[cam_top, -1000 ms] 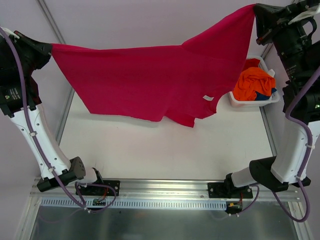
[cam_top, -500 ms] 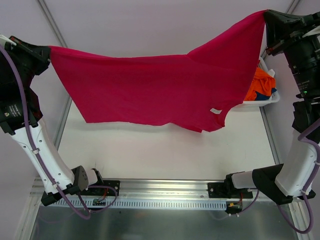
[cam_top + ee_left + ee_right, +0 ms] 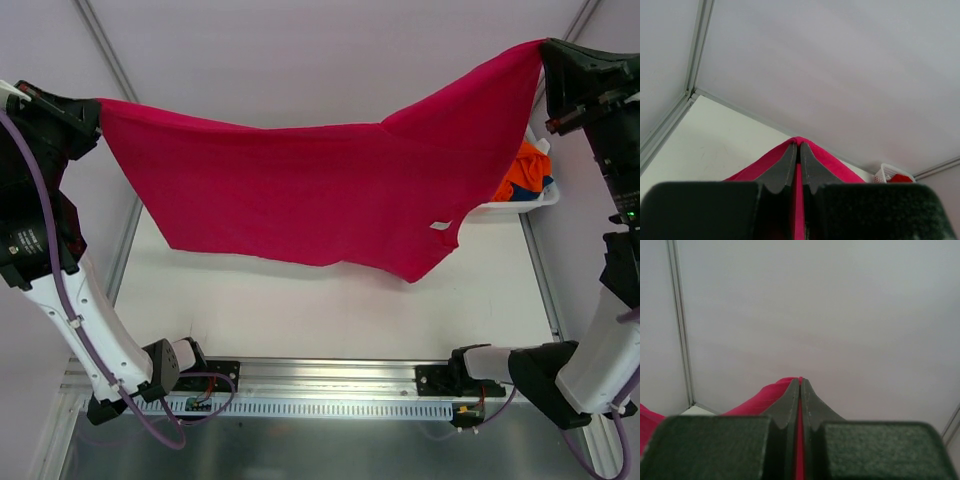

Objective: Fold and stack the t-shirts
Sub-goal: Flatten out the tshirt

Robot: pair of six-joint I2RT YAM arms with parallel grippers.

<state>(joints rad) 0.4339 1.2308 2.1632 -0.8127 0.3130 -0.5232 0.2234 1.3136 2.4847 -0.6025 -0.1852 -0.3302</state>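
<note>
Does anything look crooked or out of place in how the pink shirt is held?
Yes. The pink shirt hangs unevenly: its right corner is higher than the left, and one flap with a white label droops lower.

**Your two arms, up close**

You see white shells on the left arm [image 3: 85, 310] and right arm [image 3: 600, 350], with black joints and wrist housings. A purple cable [image 3: 40, 220] runs along each. Your fingers [image 3: 785, 167] are dark grey, tapered, on blocky black mounts.

surface: white table [image 3: 300, 300] | on it: white basket [image 3: 520, 208], far right
</note>
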